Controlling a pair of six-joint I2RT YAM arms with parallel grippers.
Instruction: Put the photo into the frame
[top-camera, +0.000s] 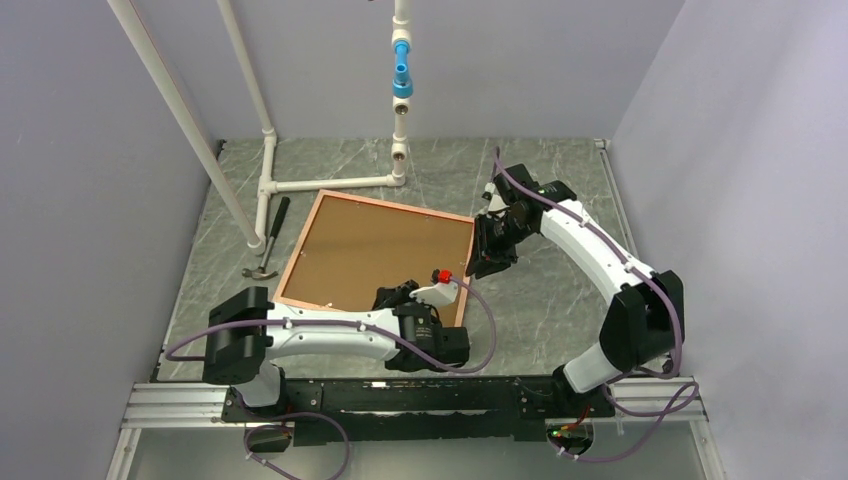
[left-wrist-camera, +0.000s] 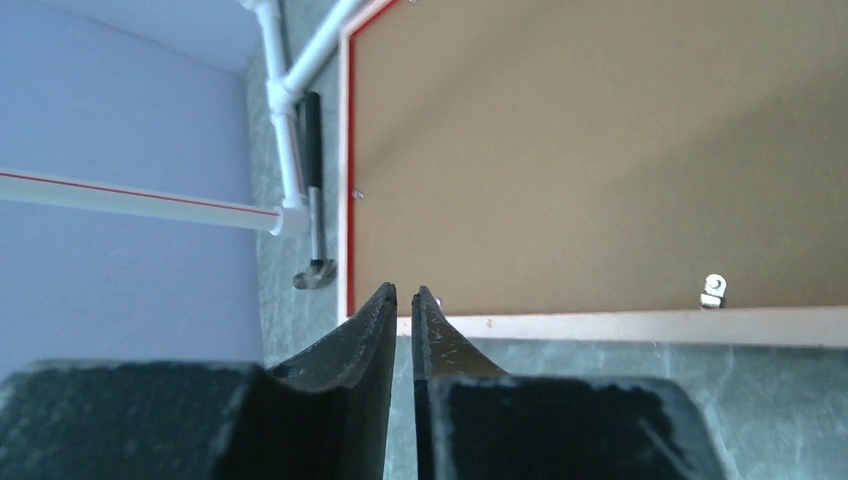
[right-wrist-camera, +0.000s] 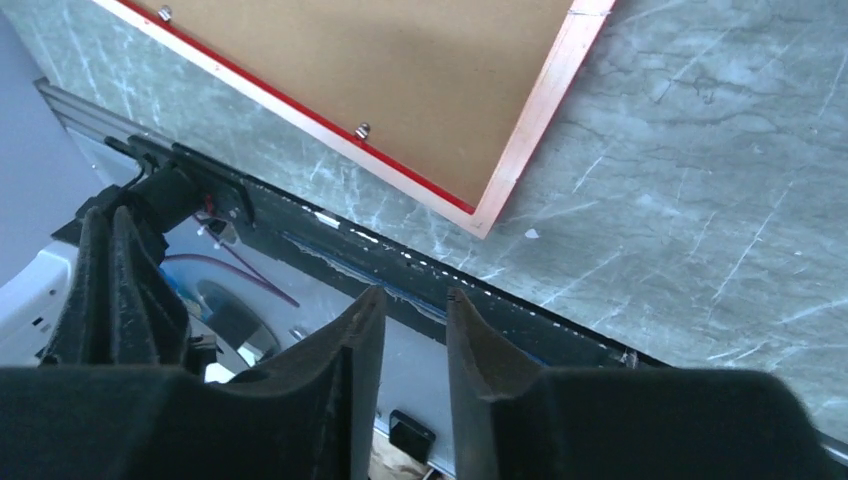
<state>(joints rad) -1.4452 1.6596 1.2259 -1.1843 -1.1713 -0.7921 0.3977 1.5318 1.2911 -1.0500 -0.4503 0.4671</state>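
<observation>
The frame (top-camera: 297, 247) lies flat in the middle of the table, pale wood face up, with a red edge showing along its border (left-wrist-camera: 650, 325) (right-wrist-camera: 540, 110). A brown backing board (top-camera: 370, 250) fills it. The photo is hidden. My left gripper (top-camera: 392, 298) hovers well above the frame's near edge by the near right corner. In the left wrist view its jaws (left-wrist-camera: 403, 293) stand nearly together with only a slit and nothing seen between them. My right gripper (top-camera: 485, 262) hovers off the frame's right edge. Its jaws (right-wrist-camera: 410, 295) are a little apart and empty.
A hammer (top-camera: 268, 240) (left-wrist-camera: 315, 230) lies left of the frame beside a white pipe stand (top-camera: 265, 170). A small metal hanger clip (left-wrist-camera: 713, 290) and turn tabs (right-wrist-camera: 362, 131) sit on the backing board. The black mounting rail (right-wrist-camera: 520, 305) runs along the table's near edge.
</observation>
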